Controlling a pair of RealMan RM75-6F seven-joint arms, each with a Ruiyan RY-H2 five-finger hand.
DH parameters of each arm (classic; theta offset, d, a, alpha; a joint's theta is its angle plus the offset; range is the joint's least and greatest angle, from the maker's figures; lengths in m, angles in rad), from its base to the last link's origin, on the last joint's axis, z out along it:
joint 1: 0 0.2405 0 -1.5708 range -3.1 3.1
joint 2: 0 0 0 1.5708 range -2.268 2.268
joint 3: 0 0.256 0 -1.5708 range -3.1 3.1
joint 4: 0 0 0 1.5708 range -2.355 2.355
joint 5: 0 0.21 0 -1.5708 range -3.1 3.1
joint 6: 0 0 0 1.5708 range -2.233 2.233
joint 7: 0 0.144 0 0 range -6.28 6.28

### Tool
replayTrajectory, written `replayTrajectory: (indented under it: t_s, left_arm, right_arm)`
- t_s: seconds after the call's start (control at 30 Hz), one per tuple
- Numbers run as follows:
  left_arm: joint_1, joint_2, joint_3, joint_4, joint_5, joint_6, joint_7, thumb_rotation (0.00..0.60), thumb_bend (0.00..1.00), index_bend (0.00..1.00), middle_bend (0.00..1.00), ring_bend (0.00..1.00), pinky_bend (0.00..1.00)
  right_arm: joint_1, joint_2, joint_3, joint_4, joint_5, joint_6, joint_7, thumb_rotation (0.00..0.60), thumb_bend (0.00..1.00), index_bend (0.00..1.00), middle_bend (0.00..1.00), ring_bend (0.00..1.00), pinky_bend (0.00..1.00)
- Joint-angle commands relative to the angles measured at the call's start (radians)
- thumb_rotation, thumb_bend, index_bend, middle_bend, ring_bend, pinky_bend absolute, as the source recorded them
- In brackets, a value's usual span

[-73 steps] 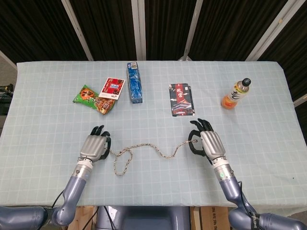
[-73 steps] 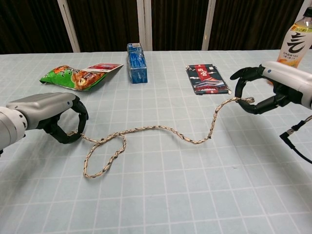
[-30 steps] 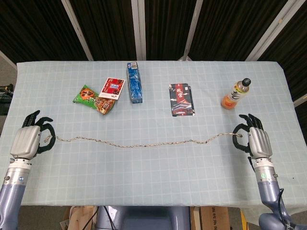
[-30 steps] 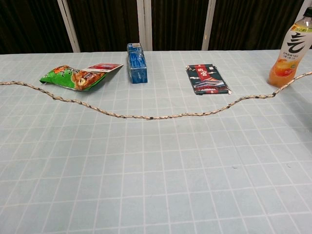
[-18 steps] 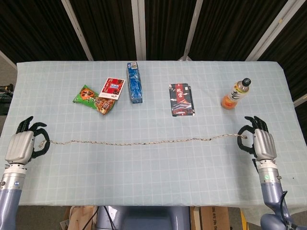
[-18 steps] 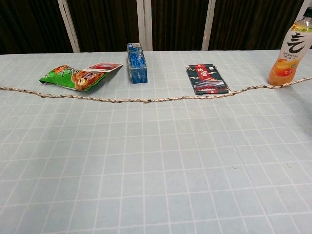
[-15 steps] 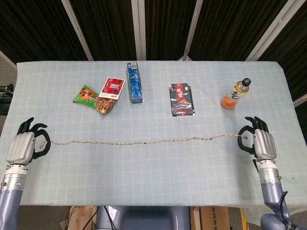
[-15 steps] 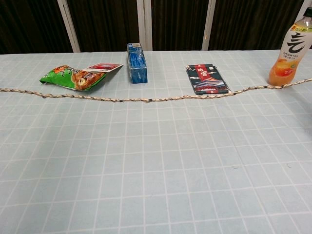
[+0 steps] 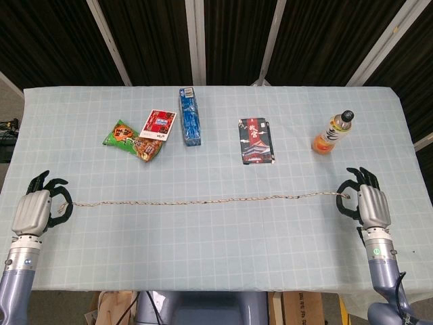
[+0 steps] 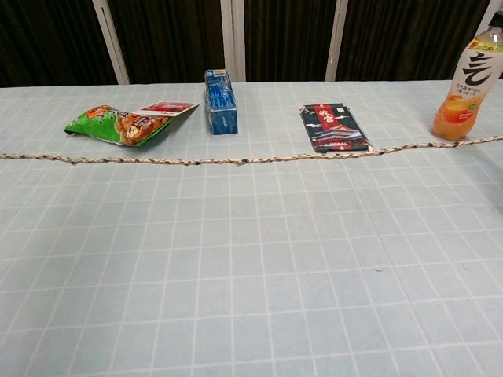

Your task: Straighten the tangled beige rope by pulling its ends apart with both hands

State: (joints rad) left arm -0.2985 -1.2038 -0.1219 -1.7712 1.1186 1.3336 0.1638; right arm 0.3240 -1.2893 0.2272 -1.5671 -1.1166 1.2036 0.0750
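The beige rope (image 9: 203, 201) runs almost straight across the table from left to right, with no loop or knot in it. My left hand (image 9: 37, 209) pinches its left end near the table's left edge. At the right edge my right hand (image 9: 369, 205) pinches the other end. In the chest view the rope (image 10: 236, 161) crosses the whole frame as a nearly level line, and neither hand shows there.
Beyond the rope lie a green snack bag (image 9: 128, 139), a red packet (image 9: 161, 124), a blue pack (image 9: 190, 116) and a dark patterned pack (image 9: 256, 141). An orange drink bottle (image 9: 333, 133) stands at the back right, close to the rope's right stretch.
Both hands have drawn further apart toward the table's sides. The rope's loop and waves are gone, and its last sag has pulled out into a nearly straight line.
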Motion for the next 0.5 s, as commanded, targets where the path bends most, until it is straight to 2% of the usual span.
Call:
replayTrajectory:
  t_s: [0.03,0.5]
  left_arm:
    - [0.001,-0.002,0.000,0.004,0.000,-0.004,0.002,0.600,0.60,0.64,0.26,0.02,0.00]
    - [0.005,-0.018,-0.003,0.003,0.002,-0.013,0.024,0.600,0.60,0.64,0.26,0.02,0.00]
  right_arm:
    - [0.000,-0.002,0.000,0.002,0.002,-0.002,-0.003,0.600,0.51,0.61,0.19,0.00,0.00]
    - [-0.003,-0.006,-0.005,0.010,-0.011,-0.008,-0.011,0.600,0.51,0.61,0.19,0.00,0.00]
